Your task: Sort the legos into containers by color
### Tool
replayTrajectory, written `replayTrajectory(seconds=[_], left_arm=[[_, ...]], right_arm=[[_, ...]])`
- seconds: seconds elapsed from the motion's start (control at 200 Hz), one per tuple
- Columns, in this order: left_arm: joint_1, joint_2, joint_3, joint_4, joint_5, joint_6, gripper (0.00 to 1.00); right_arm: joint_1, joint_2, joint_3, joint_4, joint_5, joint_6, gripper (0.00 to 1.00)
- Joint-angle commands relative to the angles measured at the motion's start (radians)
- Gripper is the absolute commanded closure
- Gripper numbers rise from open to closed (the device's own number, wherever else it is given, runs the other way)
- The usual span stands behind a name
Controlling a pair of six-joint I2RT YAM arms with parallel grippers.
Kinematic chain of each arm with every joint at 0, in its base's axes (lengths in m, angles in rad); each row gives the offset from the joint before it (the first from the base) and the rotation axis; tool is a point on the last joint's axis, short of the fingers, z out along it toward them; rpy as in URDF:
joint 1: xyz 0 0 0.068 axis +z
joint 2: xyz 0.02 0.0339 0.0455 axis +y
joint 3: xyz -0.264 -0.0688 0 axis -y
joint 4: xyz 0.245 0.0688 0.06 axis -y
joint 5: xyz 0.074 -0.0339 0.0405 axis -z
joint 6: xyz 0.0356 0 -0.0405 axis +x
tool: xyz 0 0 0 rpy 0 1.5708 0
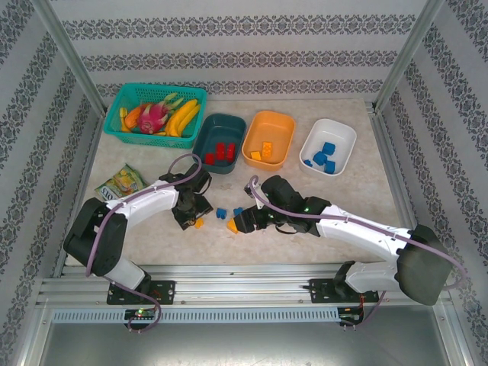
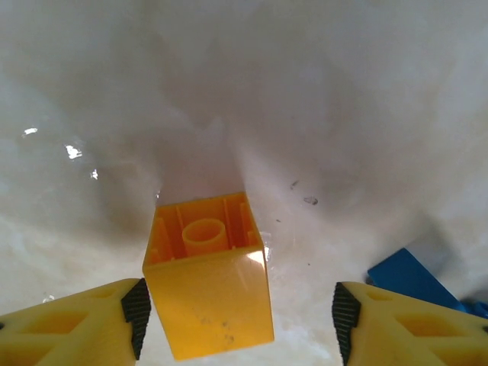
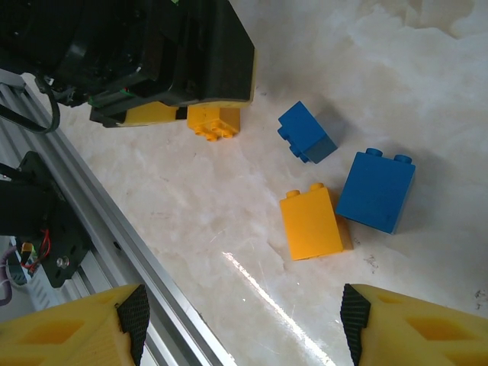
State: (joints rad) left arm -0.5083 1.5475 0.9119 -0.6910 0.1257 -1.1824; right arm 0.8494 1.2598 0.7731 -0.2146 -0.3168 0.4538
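Four legos (image 3: 309,225) lie loose on the table. The left gripper (image 2: 240,320) hangs open astride a yellow brick (image 2: 207,274), I judge to pinch it for the orange tub (image 1: 278,126) at 1 o'clock. The right gripper (image 3: 244,324) hovers open near two blue bricks (image 3: 375,191).

Clad in glossy white shells along the links of the left arm (image 1: 145,200) and the right arm (image 1: 366,232), with bulky black housings at shoulders, elbows and wrists. Trailed on each side by a loose mauve cable (image 1: 254,191), looped off the wrist and run back along the links. Bolted by black bases (image 1: 139,290) to a ribbed aluminium rail (image 1: 244,290). Tipped with orange-yellow left fingers (image 2: 69,324), faced inside with black ribbed pads (image 2: 137,314); same colours on the right fingers (image 3: 415,328). Marked by a small green light (image 1: 306,204) near the right wrist.
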Motion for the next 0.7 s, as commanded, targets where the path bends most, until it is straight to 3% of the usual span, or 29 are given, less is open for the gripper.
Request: replayTrajectory(seconds=[0.0, 0.205, 0.445, 0.694], left_arm=[[0.013, 0.004, -0.008, 0.015, -0.035, 0.018, 0.41], [0.011, 0.018, -0.015, 0.028, -0.032, 0.032, 0.58], [0.009, 0.029, 0.054, -0.032, -0.064, 0.087, 0.65], [-0.019, 0.062, 0.341, -0.117, -0.104, 0.210, 0.68]], right_arm=[[0.011, 0.007, 0.025, 0.016, -0.009, 0.018, 0.31], [-0.005, -0.003, 0.017, 0.009, 0.007, 0.034, 0.31], [-0.068, -0.064, 0.039, -0.028, 0.044, 0.056, 0.32], [-0.253, -0.213, 0.098, -0.111, 0.191, 0.088, 0.32]])
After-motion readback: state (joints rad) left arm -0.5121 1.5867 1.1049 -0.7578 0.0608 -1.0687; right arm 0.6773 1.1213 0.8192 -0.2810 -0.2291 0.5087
